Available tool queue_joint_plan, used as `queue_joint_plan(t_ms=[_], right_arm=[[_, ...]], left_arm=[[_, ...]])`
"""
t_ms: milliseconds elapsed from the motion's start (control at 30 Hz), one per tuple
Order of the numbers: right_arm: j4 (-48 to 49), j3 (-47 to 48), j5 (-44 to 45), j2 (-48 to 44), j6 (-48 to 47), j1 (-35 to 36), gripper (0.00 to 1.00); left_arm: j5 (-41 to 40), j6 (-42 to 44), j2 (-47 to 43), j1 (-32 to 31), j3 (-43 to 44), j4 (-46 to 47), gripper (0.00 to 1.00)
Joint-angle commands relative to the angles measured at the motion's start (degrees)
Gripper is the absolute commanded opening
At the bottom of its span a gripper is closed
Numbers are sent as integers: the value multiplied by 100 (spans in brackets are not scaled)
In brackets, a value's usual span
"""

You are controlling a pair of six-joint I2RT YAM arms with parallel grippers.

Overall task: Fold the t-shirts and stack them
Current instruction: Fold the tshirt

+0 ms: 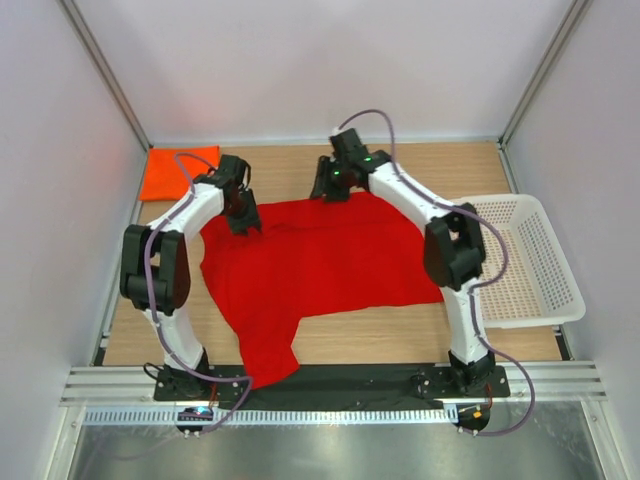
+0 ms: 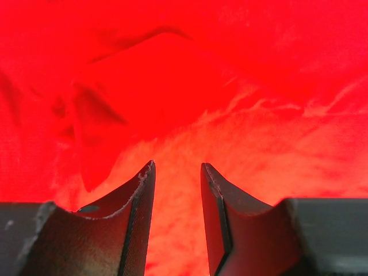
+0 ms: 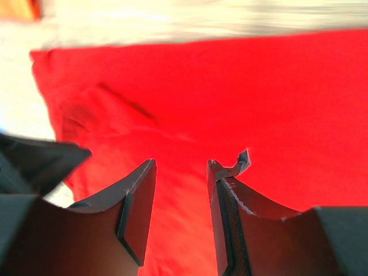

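Note:
The deeper red t-shirt [image 1: 320,265] lies spread over the middle of the table, one part trailing toward the near edge. The bright orange t-shirt [image 1: 178,172] lies folded at the far left corner. My left gripper [image 1: 245,225] hovers over the red shirt's far left edge. In the left wrist view it [image 2: 177,167] is open, with only wrinkled red cloth [image 2: 230,86] below the gap. My right gripper [image 1: 330,190] is at the shirt's far edge. In the right wrist view it [image 3: 183,164] is also open above the red shirt [image 3: 259,103], holding nothing.
A white mesh basket [image 1: 530,255] stands at the right side of the table, beside the right arm's elbow. White walls enclose the table on three sides. A strip of bare wood [image 1: 430,160] runs along the far edge.

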Motion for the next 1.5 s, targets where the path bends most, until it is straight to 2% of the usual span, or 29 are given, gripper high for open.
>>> queue_joint_plan(t_ms=[0,167,367,600,867,1033,1333,1467], right_arm=[[-387,-787,182,-1205,-495,-376,48],[-194,-2034,-98,-2180,-425,-658,48],[553,-3143,-616,-2700,145,-983,48],[554,-3040,-652,-2639,67,-1063,48],[615,-3127,-705,-2604,102,-1072,47],[633,-3163,-705,-2630,94,-1063,47],[721,-3303,-714,-2665,103,-1072,47],[738,-3312,-740,-2630,111,-1072,47]], left_arm=[[-671,500,299,-101,465,-214,38],[-856,843,642,-110,792,-354,39],[-848,747,959,-110,898,-495,40],[-768,659,1065,-119,853,-487,39],[-532,571,1196,-119,977,-451,31],[-487,536,1276,-137,1029,-460,30],[-768,413,293,-224,529,-109,27],[-593,343,256,-260,502,-91,28]])
